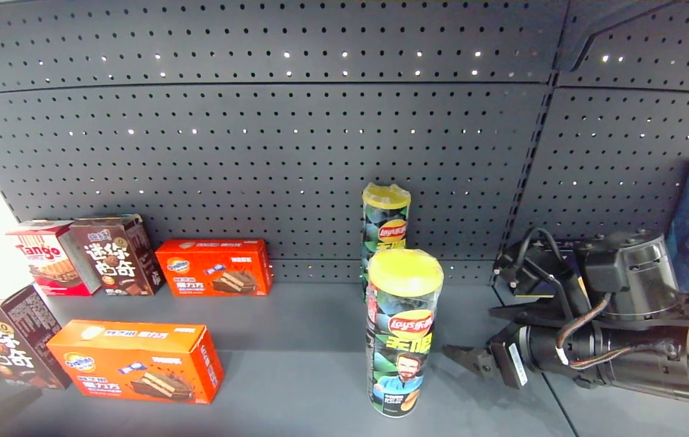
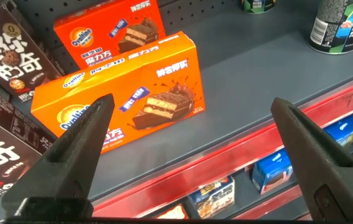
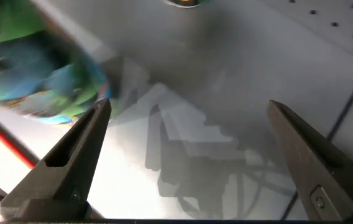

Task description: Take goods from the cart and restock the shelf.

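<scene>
Yellow lids seal both cans: front can (image 1: pixel 404 340) stands midway along the shelf (image 1: pixel 296 321), back can (image 1: pixel 385 227) behind it. Right end effector (image 3: pixel 189 109) lies spread wide just beside the front can. Left end effector (image 2: pixel 192 102), also spread, hangs over an orange box (image 2: pixel 120 93) near the shelf's front edge.

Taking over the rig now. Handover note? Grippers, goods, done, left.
Right gripper: jaws open, empty, low over the grey metal shelf, close beside the tall green chip can with a yellow plastic lid, not gripping it.
Left gripper: jaws open, empty, above the orange cardboard box near the shelf's front edge.
Done: that chip can stands upright on the shelf, with a second such can upright behind it.
Left: probably back the right arm away and fetch more goods from the cart.
</scene>
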Robot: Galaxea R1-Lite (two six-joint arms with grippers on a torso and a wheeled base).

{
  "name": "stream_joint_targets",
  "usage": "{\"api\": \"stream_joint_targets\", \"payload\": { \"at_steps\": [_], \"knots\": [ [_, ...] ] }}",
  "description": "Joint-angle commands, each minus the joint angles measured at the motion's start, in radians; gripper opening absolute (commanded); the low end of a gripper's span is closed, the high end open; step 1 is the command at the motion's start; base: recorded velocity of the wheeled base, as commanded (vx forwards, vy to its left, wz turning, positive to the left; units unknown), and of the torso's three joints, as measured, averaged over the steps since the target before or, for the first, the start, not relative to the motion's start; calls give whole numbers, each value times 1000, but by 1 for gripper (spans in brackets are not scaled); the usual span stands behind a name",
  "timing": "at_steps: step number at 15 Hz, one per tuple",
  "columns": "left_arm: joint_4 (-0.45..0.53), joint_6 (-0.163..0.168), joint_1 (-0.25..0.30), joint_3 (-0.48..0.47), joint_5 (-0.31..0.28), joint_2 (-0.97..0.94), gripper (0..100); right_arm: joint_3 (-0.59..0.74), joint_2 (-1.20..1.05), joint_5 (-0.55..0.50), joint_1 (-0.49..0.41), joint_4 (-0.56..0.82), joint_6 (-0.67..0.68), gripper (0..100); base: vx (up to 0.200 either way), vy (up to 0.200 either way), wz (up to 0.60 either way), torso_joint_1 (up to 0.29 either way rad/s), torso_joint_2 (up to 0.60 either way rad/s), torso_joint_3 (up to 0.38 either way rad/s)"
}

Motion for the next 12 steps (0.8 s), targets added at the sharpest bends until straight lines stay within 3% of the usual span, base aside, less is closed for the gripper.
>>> {"api": "stream_joint_targets", "payload": {
  "at_steps": [1,12],
  "knots": [
    [-1,0,0,1,0,-1,100,-5,1,1,-8,-1,0,100,0,0,0,0,0,0],
    [-1,0,0,18,0,-10,100,-57,73,7,28,-2,-3,100,0,0,0,0,0,0]
  ]
}}
